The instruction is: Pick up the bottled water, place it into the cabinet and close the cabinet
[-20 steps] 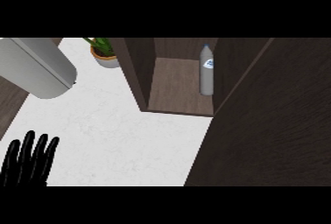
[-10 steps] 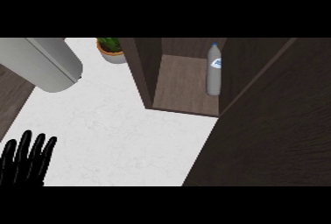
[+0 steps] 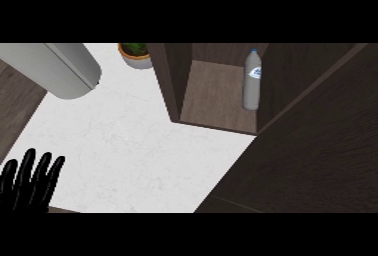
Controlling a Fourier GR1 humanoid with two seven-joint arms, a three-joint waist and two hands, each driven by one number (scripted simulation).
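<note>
The bottled water (image 3: 252, 82), clear with a blue cap and blue label, stands upright inside the dark wooden cabinet (image 3: 214, 100), against its right wall. The cabinet's door (image 3: 310, 150) fills the right side of the head view, swung open and leaving a clear opening through which the bottle shows. My left hand (image 3: 29, 182) rests open at the lower left corner, fingers straight and pointing up, far from the cabinet. My right hand is out of sight.
A large grey cylinder (image 3: 63, 67) lies at the upper left on the white counter (image 3: 133, 150). A small potted plant (image 3: 136, 54) stands at the back, just left of the cabinet's side wall. Dark wood borders the counter's left edge.
The view has shifted, so the cabinet, plant and bottle sit further right in the picture. The door still covers none of the cabinet's opening. My left hand has stayed put.
</note>
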